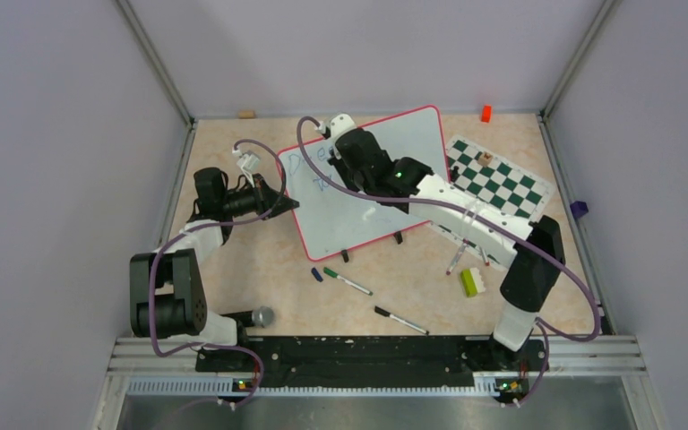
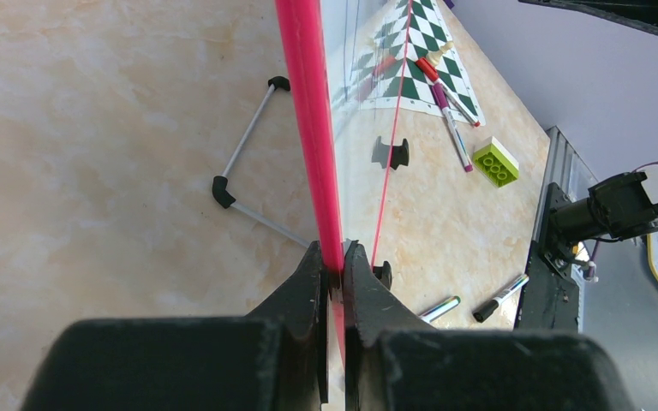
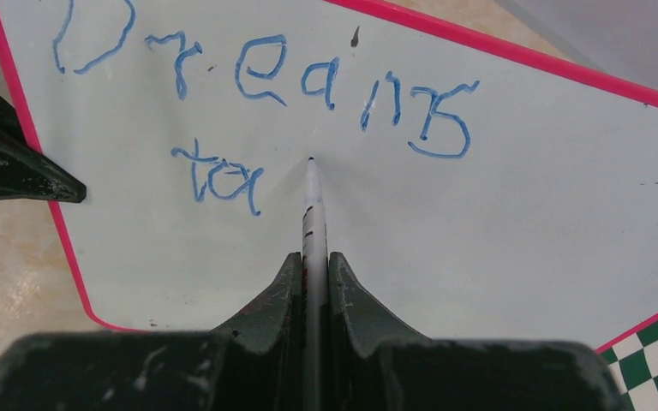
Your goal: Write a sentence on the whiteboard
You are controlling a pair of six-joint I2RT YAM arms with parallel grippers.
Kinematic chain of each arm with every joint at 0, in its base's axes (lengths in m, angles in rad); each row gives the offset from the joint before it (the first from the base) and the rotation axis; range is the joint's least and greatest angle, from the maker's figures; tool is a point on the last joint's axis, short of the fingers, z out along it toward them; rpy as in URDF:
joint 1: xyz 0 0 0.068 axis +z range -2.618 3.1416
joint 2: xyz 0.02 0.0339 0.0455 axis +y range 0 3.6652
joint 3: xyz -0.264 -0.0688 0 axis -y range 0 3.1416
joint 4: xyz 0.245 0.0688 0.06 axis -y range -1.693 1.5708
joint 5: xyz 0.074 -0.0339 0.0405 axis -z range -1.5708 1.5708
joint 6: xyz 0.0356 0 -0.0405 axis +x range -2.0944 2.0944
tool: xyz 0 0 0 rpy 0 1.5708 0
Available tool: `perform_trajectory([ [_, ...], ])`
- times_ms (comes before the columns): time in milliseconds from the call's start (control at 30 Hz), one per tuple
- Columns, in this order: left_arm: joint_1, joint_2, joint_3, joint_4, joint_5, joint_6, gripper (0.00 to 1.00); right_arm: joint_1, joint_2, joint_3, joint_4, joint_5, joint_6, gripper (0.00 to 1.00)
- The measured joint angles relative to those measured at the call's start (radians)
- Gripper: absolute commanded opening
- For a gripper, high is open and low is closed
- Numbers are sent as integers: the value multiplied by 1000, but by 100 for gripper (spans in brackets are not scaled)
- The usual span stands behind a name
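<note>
On the table (image 1: 260,269), near its middle, stood the board (image 1: 385,193) on small black feet (image 1: 399,237). It was turned a bit, so its left corner pointed at the left arm.

The left gripper (image 2: 332,259) was shut tight on the board's red rim at that left side. One finger was on the front of the rim and one was on the back.

The right gripper (image 3: 313,261) hung over the top left part of the board. Its jaws were almost closed, and they pinched a thin white pen (image 3: 312,201). The pen stuck straight out between the fingers. Its dark tip was down at the white face. It was touching or very nearly touching, and I could not tell which.

The words (image 3: 266,77) were in blue, up in that same top left part. The top line said "Dreams". Under it, a second line had just a few letters, like "ta". The pen tip sat just right of those letters and below the "a" of "Dreams". Both lines lay past the gripper's fingers, with "Dreams" the farther one.

A chess mat (image 1: 502,184) lay just right of the board. A green block (image 1: 472,282) and some loose pens (image 1: 348,280) lay in front of the board, nearer the arms.
</note>
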Motion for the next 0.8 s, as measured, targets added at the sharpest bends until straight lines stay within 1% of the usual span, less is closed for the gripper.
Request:
perform_trajectory([
  [433,0,0,0,0,0,0,0,0,14,-11,31,34,0,0],
  [800,0,0,-2,0,-8,-4,0,0,-26,-121,45,15,5,0],
])
